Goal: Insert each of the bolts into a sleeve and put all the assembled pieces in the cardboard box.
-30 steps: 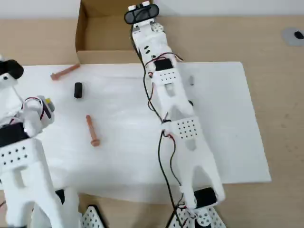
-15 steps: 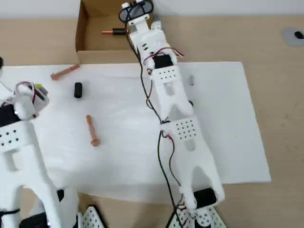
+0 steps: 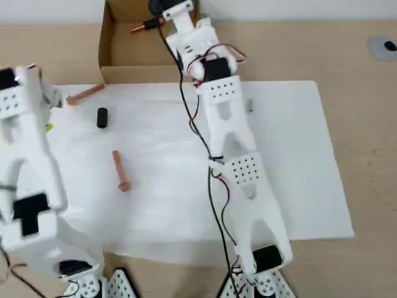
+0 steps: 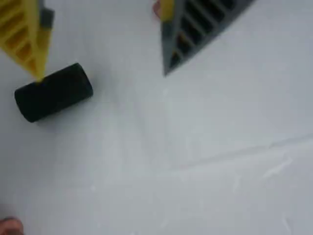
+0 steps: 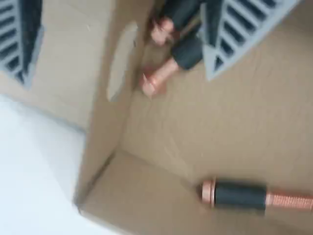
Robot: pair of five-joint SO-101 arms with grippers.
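My right gripper (image 3: 164,7) hangs open over the cardboard box (image 3: 106,45). In the right wrist view its grey fingers (image 5: 234,34) stand wide apart above the box floor (image 5: 161,147). There lies one assembled piece (image 5: 242,196), a copper bolt in a black sleeve, and two more (image 5: 180,55) rest by the box wall. One assembled piece (image 3: 144,26) shows from above. My left gripper (image 4: 102,74) is open low over the white sheet, its yellow finger (image 4: 25,34) tip to the left of a loose black sleeve (image 4: 54,92) (image 3: 102,117). Two bare bolts (image 3: 85,94) (image 3: 120,170) lie on the sheet.
The white paper sheet (image 3: 279,186) covers the middle of the wooden table. The right arm stretches across it from the front edge to the box. A small grey piece (image 3: 250,105) lies beside that arm. A dark round object (image 3: 389,45) sits at the far right edge.
The right gripper swung left over the box and an assembled piece came into view inside it. The left arm reached forward toward the back-left sleeve and bolt.
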